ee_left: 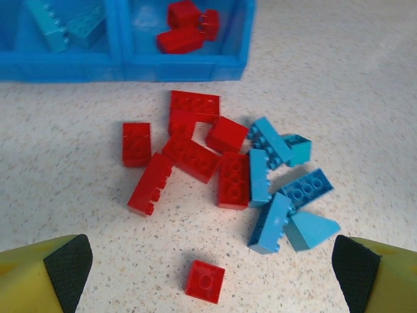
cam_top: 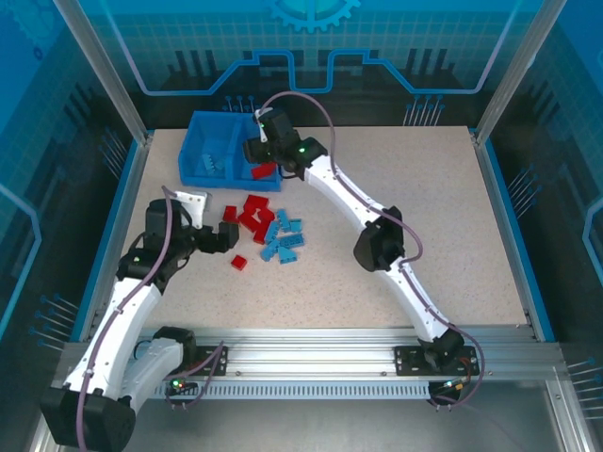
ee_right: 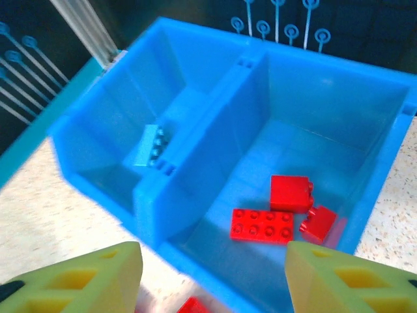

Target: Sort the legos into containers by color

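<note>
**Speckled tabletop, bricks partly sorted**

Pale speckled laminate covers the table [cam_top: 452,235], which we see boxed in by translucent blue panels [cam_top: 311,56] and aluminium posts.

Much is cut off or covered. From above, the right gripper [cam_top: 256,151] hangs over the bin [cam_top: 212,117] and hides part of the right compartment [cam_top: 273,179]. In the left wrist view the frame crops the bin's far half, so the two light blue bricks [ee_left: 65,23] in the left compartment [ee_left: 58,55] are cut at the top edge. In the right wrist view the central divider [ee_right: 215,124] masks part of that compartment's floor, where we make out one pale studded brick [ee_right: 151,147]. A red scrap [ee_right: 192,305] at the bottom edge is too cropped to identify.

The bin is glossy blue plastic, rectangular and thin-walled. Three red bricks [ee_right: 262,225] lie in its right compartment. The right gripper's yellow fingers [ee_right: 352,280] stand apart above it with nothing between them.

On the table just beside the bin, the red legos [ee_left: 195,156] and light blue legos [ee_left: 280,189] lie in a loose touching heap, red to the left. One small red square [ee_left: 205,282] sits apart. The left gripper [ee_left: 212,267] is spread wide near it, its black pads [ee_left: 68,267] gripping nothing.
</note>
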Available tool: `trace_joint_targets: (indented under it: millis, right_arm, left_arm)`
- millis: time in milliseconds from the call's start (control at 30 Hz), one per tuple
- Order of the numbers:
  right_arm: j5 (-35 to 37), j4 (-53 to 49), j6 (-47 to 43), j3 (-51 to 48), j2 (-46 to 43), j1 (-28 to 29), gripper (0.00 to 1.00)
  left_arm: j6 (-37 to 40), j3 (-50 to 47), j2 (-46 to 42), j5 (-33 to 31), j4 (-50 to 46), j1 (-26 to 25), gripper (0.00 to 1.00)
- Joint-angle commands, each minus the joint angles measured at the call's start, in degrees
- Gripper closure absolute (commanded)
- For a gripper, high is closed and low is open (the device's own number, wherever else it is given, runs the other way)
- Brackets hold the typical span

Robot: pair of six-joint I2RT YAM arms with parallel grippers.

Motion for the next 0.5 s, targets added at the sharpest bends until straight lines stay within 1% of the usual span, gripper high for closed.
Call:
trace_joint_targets:
  millis: [0,100,200,300,400,467]
  right_arm:
    - [-5.57,-2.97,-0.47,-7.6,-14.54,0.24,0.34]
    - [-9.47,-2.06,-4.25,-20.12,-25.77,0.2,0.28]
    - [-13.34,-1.0,-7.35,-32.71,-36.54,0.07,0.19]
    - [-18.02,-2.36,-9.58,-42.71,-45.05,-0.19,0.09]
    - [-21.84,-4.17,-10.68,-51.2,-51.56,-0.19,0.02]
    - [-22.4,-4.38,-10.27,-56.19,-55.01,-0.16,0.0]
  left_arm:
    - [-13.34,3.04,3.49,-7.46,-1.94,0.25,0.01]
    - [-23.65,6.05,8.79,-9.71,-5.16,0.33,0.01]
    - [-30.61,7.52,14.77,-8.24,-4.69,0.59,0.01]
    - [-33.26,9.88,22.53,-5.9,-4.09,0.86,0.01]
    - [-30.37,14.75,31.81,-4.98,-5.71,1.04,0.01]
    - [-28.55,16.02,36.49,-6.37,-4.61,1.04,0.02]
